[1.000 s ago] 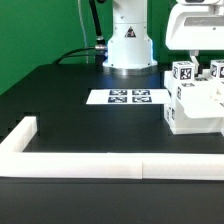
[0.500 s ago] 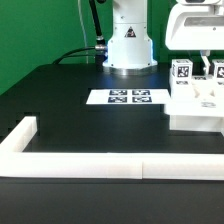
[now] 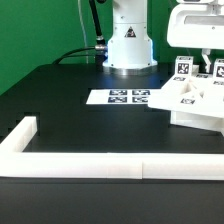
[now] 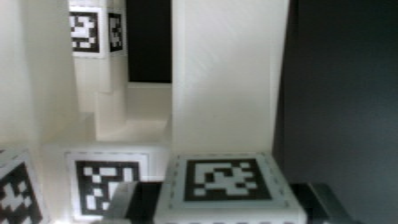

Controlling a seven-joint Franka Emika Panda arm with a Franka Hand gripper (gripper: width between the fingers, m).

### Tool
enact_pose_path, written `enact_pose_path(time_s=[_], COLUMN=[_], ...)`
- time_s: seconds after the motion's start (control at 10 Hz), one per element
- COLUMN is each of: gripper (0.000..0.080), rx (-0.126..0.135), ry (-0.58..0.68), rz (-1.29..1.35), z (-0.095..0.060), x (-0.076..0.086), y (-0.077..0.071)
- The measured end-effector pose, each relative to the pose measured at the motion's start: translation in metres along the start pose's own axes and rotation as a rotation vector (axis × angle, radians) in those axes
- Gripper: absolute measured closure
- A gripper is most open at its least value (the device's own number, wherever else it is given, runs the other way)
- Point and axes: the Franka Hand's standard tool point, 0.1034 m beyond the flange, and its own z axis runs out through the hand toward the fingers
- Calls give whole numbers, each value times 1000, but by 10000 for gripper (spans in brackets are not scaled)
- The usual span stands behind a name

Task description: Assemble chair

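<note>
You are looking at the chair (image 3: 192, 100), a cluster of white blocky parts with black-and-white tags, sitting on the black worktop (image 3: 70, 105) near its edge at the exterior view's right, just in front of the robot base (image 3: 130, 45). It sits tilted, one flat panel corner jutting toward the marker board (image 3: 125, 97), which lies flat on the worktop beside it. Your tool (image 3: 205, 62) hangs over the chair's upper tagged blocks with its jaws drawn narrow; they appear clamped on the chair. In the wrist view you see tall white chair posts (image 4: 222, 75) close up, tagged at their ends. The long white border wall (image 3: 100, 165) runs along the worktop's near edge.
</note>
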Motion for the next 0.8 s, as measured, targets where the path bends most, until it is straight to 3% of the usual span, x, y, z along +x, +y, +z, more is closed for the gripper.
enact_pose_path(time_s=[0.5,0.6,0.7,0.8], gripper=[529,445,445,265], rx=[6,5,4,4], ry=[-4,-5,-5,-5], rz=[272,271,271,271], z=[0,1,1,1], x=[-2,-2,-2,-2], y=[-3,-2,-2,-2])
